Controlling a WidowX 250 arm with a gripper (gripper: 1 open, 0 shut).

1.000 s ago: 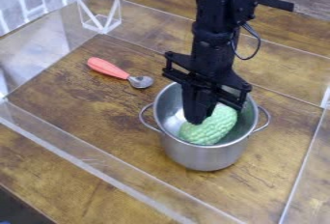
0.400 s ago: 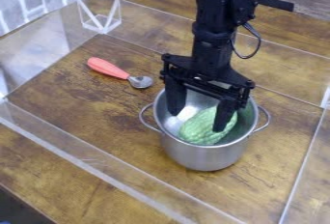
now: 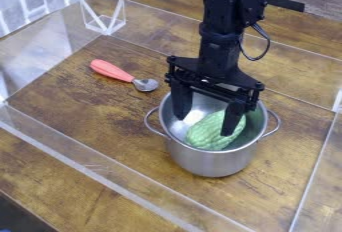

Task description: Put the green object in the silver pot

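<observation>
The silver pot (image 3: 201, 152) stands on the wooden table, right of centre. Inside it lies the green object (image 3: 209, 130), a bumpy light green lump resting on the pot's bottom. My gripper (image 3: 211, 121) hangs straight down over the pot, open wide, with its two black fingers (image 3: 179, 109) reaching into the pot on either side of the green object. Nothing is held between them.
A red-handled spoon (image 3: 122, 74) lies on the table to the left of the pot. A clear plastic wall (image 3: 80, 166) runs along the front left of the table. A small clear plastic stand (image 3: 102, 17) stands at the back left.
The gripper has opened and let go of the green object, which has dropped from between the fingers onto the pot's bottom.
</observation>
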